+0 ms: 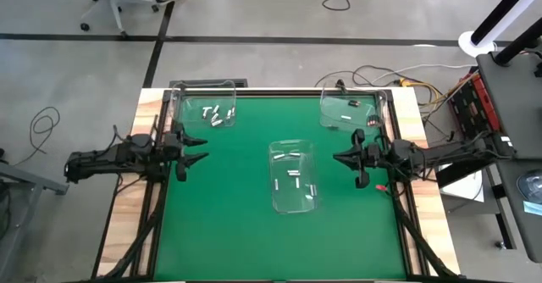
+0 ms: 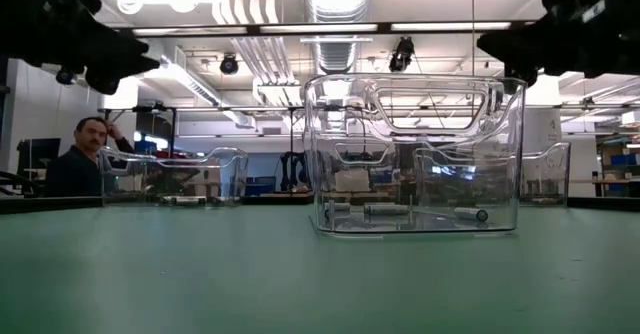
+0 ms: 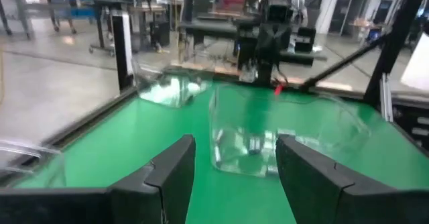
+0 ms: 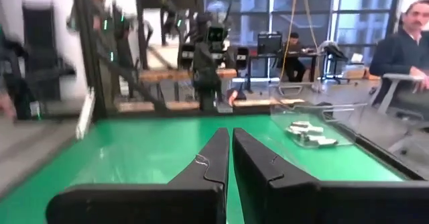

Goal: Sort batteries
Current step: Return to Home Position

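Batteries (image 1: 218, 113) lie in three clear bins on the green worktop (image 1: 229, 232): a cluster in the back left bin (image 1: 182, 105), several in the middle bin (image 1: 292, 145), and some in the back right bin (image 1: 326, 118). The left pincer (image 1: 201, 149) hovers above the worktop's left edge, fingers spread apart and holding nothing. The right pincer (image 1: 337, 157) hovers above the right edge, fingers pressed together and empty. Both point toward the middle bin
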`<act>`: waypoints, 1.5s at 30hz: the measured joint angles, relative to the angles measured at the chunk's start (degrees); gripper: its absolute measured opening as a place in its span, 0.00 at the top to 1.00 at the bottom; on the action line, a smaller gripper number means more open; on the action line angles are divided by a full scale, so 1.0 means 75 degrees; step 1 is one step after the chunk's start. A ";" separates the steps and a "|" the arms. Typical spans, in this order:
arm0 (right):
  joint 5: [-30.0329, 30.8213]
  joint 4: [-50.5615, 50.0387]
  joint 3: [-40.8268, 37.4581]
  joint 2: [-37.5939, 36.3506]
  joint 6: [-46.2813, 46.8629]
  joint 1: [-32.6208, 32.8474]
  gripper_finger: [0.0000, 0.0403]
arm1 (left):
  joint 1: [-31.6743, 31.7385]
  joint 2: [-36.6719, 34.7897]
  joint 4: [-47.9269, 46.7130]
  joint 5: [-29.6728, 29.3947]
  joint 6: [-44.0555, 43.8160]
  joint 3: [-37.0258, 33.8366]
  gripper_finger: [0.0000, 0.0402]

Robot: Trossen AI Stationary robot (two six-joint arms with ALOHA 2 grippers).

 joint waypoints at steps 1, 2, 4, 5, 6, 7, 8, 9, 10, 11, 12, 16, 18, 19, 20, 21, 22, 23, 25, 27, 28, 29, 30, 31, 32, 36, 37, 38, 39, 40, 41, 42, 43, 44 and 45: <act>-0.0077 -0.0312 -0.0001 -0.0164 -0.0254 0.0000 0.97 | -0.0004 0.0001 -0.0026 0.0034 -0.0051 -0.0047 0.53; -0.0153 -0.0568 -0.0003 -0.0334 -0.0452 0.0001 0.97 | -0.0020 0.0055 -0.0057 0.0102 -0.0074 -0.0122 0.53; -0.0242 -0.0848 -0.0003 -0.0550 -0.0666 0.0015 0.97 | -0.0029 0.0138 0.0211 0.0196 -0.0220 -0.0340 0.53; -0.0258 -0.0970 -0.0003 -0.0657 -0.0689 0.0020 0.97 | -0.0029 0.0072 0.0224 0.0280 -0.0295 -0.0492 0.53; -0.0313 -0.0971 -0.0003 -0.0710 -0.0693 0.0018 0.97 | -0.0032 0.0002 0.0347 0.0377 -0.0345 -0.0636 0.53; -0.0352 -0.0982 -0.0003 -0.0758 -0.0690 0.0017 0.97 | -0.0035 0.0000 0.0652 0.0462 -0.0426 -0.0782 0.53; -0.0360 -0.1045 -0.0003 -0.0858 -0.0689 0.0017 0.97 | -0.0038 -0.0002 0.0861 0.0507 -0.0503 -0.0918 0.53; -0.0358 -0.1170 -0.0003 -0.0974 -0.0703 0.0017 0.97 | -0.0035 0.0014 0.1020 0.0564 -0.0551 -0.0985 0.53; -0.0357 -0.1281 -0.0003 -0.1109 -0.0736 0.0017 0.97 | -0.0035 0.0060 0.1084 0.0574 -0.0473 -0.1007 0.53; -0.0358 -0.1492 -0.0004 -0.1278 -0.0755 0.0016 0.97 | -0.0037 0.0093 0.1187 0.0548 -0.0391 -0.1037 0.53; -0.0358 -0.1754 -0.0006 -0.1465 -0.0757 0.0015 0.97 | -0.0035 0.0085 0.1252 0.0425 -0.0306 -0.1054 0.53; -0.0357 -0.2645 -0.0006 -0.2107 -0.0550 0.0015 0.97 | -0.0035 0.0006 0.1432 -0.0107 -0.0122 -0.1093 0.53; -0.0356 -0.2964 -0.0006 -0.2372 -0.0494 0.0015 0.97 | -0.0035 0.0008 0.1427 -0.0063 0.0015 -0.1093 0.53; -0.0356 -0.3014 -0.0006 -0.2534 -0.0499 0.0015 0.97 | -0.0038 0.0028 0.1424 -0.0037 0.0056 -0.1093 0.53; -0.0356 -0.3078 -0.0007 -0.2710 -0.0532 0.0015 0.97 | -0.0038 0.0063 0.1422 -0.0032 0.0067 -0.1093 0.53; -0.0356 -0.3136 -0.0009 -0.2854 -0.0586 0.0015 0.97 | -0.0035 0.0081 0.1419 -0.0034 0.0083 -0.1093 0.53; -0.0355 -0.3184 -0.0009 -0.3001 -0.0648 0.0015 0.97 | -0.0035 0.0086 0.1418 -0.0036 0.0108 -0.1093 0.53; -0.0350 -0.3264 -0.0009 -0.3166 -0.0672 0.0015 0.97 | -0.0035 0.0107 0.1418 -0.0043 0.0123 -0.1093 0.53; -0.0336 -0.3507 -0.0012 -0.3458 -0.0692 0.0015 0.97 | -0.0035 0.0192 0.1418 -0.0090 0.0135 -0.1093 0.53; -0.0338 -0.3864 -0.0012 -0.3731 -0.0605 0.0015 0.97 | -0.0035 0.0245 0.1418 -0.0082 0.0104 -0.1093 0.53; -0.0337 -0.4014 -0.0014 -0.3843 -0.0555 0.0015 0.97 | -0.0037 0.0275 0.1417 -0.0056 0.0037 -0.1093 0.53; -0.0339 -0.4139 -0.0015 -0.3954 -0.0552 0.0015 0.97 | -0.0041 0.0307 0.1412 -0.0009 -0.0052 -0.1093 0.53; -0.0341 -0.4182 -0.0017 -0.4017 -0.0577 0.0015 0.97 | -0.0044 0.0333 0.1411 0.0030 -0.0135 -0.1093 0.53; -0.0344 -0.4159 -0.0017 -0.4011 -0.0654 0.0015 0.97 | -0.0044 0.0359 0.1410 0.0032 -0.0158 -0.1093 0.53; -0.0348 -0.4114 -0.0017 -0.4010 -0.0736 0.0015 0.97 | -0.0044 0.0387 0.1412 0.0033 -0.0163 -0.1093 0.53; -0.0348 -0.4224 -0.0017 -0.3945 -0.0886 0.0015 0.97 | -0.0041 0.0468 0.1411 0.0041 -0.0171 -0.1093 0.53; -0.0350 -0.4234 -0.0017 -0.3938 -0.0732 0.0015 0.97 | -0.0041 0.0491 0.1413 0.0044 -0.0173 -0.1093 0.53; -0.0350 -0.4246 -0.0017 -0.3917 -0.0530 0.0015 0.97 | -0.0041 0.0513 0.1413 0.0044 -0.0174 -0.1093 0.53; -0.0356 -0.4263 -0.0017 -0.3904 -0.0300 0.0015 0.97 | -0.0041 0.0526 0.1411 0.0051 -0.0174 -0.1093 0.53; -0.0355 -0.4273 -0.0017 -0.3895 -0.0040 0.0015 0.97 | -0.0041 0.0535 0.1413 0.0053 -0.0174 -0.1093 0.53; -0.0359 -0.4287 -0.0017 -0.3881 0.0196 0.0015 0.97 | -0.0041 0.0559 0.1413 0.0050 -0.0174 -0.1096 0.53; -0.0359 -0.4284 -0.0017 -0.3857 0.0439 0.0015 0.97 | -0.0041 0.0582 0.1410 0.0053 -0.0174 -0.1096 0.53; -0.0357 -0.4286 -0.0017 -0.3847 0.0681 0.0015 0.97 | -0.0041 0.0594 0.1413 0.0056 -0.0174 -0.1096 0.53; -0.0358 -0.4290 -0.0017 -0.3845 0.0885 0.0015 0.97 | -0.0041 0.0600 0.1413 0.0056 -0.0174 -0.1096 0.53; -0.0358 -0.4297 -0.0017 -0.3845 0.1088 0.0015 0.97 | -0.0041 0.0619 0.1414 0.0056 -0.0174 -0.1096 0.53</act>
